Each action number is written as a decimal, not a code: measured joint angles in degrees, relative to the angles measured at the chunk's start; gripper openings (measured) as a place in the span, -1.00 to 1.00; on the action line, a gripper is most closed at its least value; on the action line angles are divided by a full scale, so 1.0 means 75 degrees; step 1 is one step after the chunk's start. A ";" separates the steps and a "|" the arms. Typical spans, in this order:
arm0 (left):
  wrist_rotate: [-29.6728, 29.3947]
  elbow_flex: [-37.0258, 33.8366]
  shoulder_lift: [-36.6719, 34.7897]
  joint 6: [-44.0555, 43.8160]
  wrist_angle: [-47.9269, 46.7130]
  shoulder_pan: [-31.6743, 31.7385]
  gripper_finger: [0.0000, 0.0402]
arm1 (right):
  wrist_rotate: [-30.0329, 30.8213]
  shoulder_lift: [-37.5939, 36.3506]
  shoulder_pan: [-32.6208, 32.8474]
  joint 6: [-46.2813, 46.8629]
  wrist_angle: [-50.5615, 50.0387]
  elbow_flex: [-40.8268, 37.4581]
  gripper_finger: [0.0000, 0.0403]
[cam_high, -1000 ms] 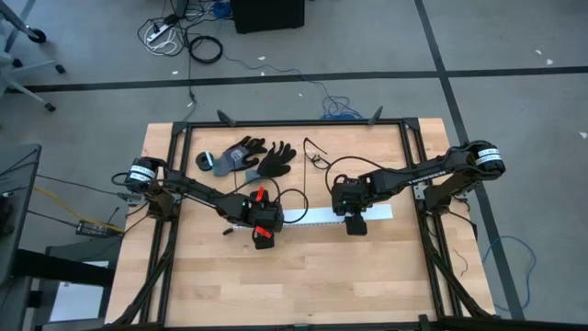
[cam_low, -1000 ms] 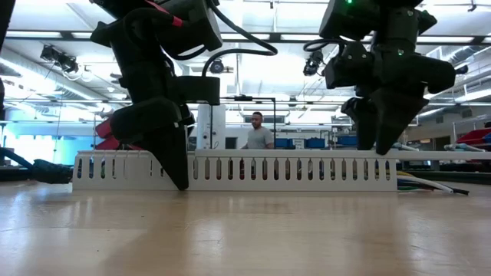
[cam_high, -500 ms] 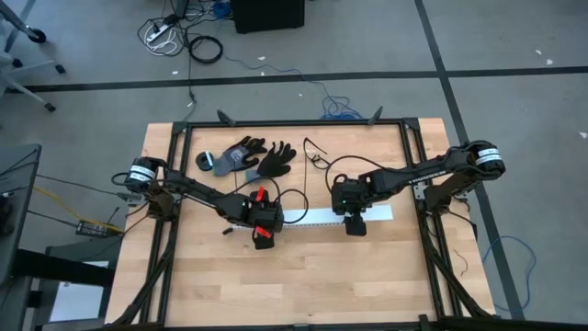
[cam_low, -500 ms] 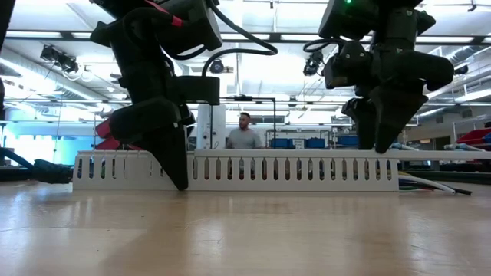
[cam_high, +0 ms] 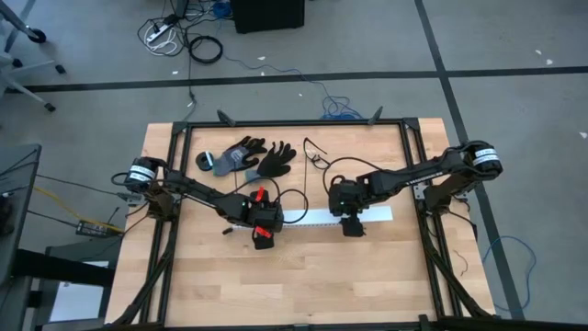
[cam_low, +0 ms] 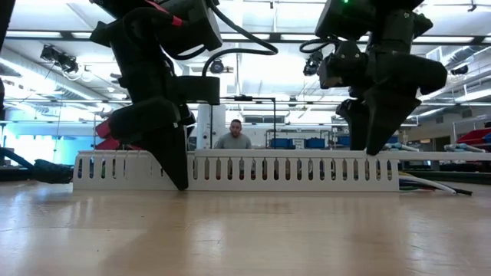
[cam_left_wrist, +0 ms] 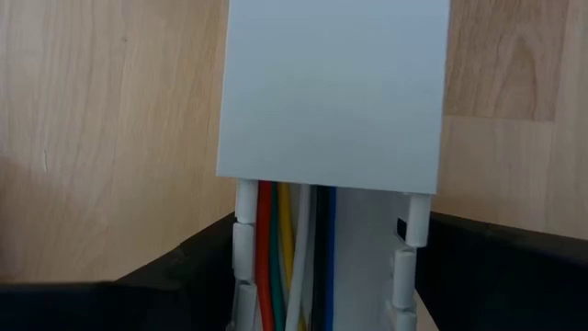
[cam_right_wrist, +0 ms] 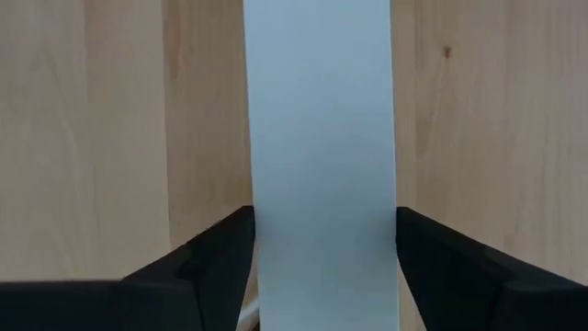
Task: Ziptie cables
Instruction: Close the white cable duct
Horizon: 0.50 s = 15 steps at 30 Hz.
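- The right gripper (cam_low: 376,146) has moved a little along the long white slotted channel (cam_low: 291,170) since a second ago. In the low view it now sits a bit closer to the left gripper (cam_low: 178,172).
- In the high view the right gripper (cam_high: 350,226) has slid a small way toward the middle of the counter (cam_high: 367,276).
- The left gripper (cam_high: 264,234) has not moved. It stays at the other end of the white channel (cam_high: 317,217), with its tip down at the counter (cam_low: 245,230).
- The person (cam_low: 235,135) far off in the room has walked sideways since the earlier pictures.
- The cables (cam_left_wrist: 289,248) lie inside the white channel (cam_left_wrist: 367,257), under its flat white lid (cam_left_wrist: 335,92). Red, yellow, green, white, black and blue ones show side by side where the lid ends.
- The left gripper's fingers (cam_left_wrist: 184,267) stand on both sides of the channel, right by the cables. They look spread wide around it, close to its walls. I cannot tell if they squeeze it.
- The right gripper's fingers (cam_right_wrist: 211,257) stand wide too, one on each side of the lid (cam_right_wrist: 322,138). They are just beside its edges. No cables show in that view, because the lid covers them.
- In the low view some cable ends (cam_low: 430,184) stick out of the channel's end and rest on the counter, past the right gripper.
- Two dark gloves (cam_high: 248,158) lie on the counter, well apart from the channel.
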 joint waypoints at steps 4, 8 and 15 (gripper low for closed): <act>0.0059 0.0000 -0.0009 -0.0047 -0.0045 0.0038 0.26 | 0.0127 0.0492 0.0158 -0.0017 0.0122 0.0055 0.24; 0.0073 0.0000 -0.0012 -0.0044 0.0047 0.0047 0.26 | 0.0368 0.0900 0.0224 0.0007 0.0021 0.0096 0.31; 0.0190 0.0003 -0.0012 -0.0055 0.0070 0.0085 0.26 | 0.0183 0.0965 0.0191 0.0010 -0.0032 0.0210 0.24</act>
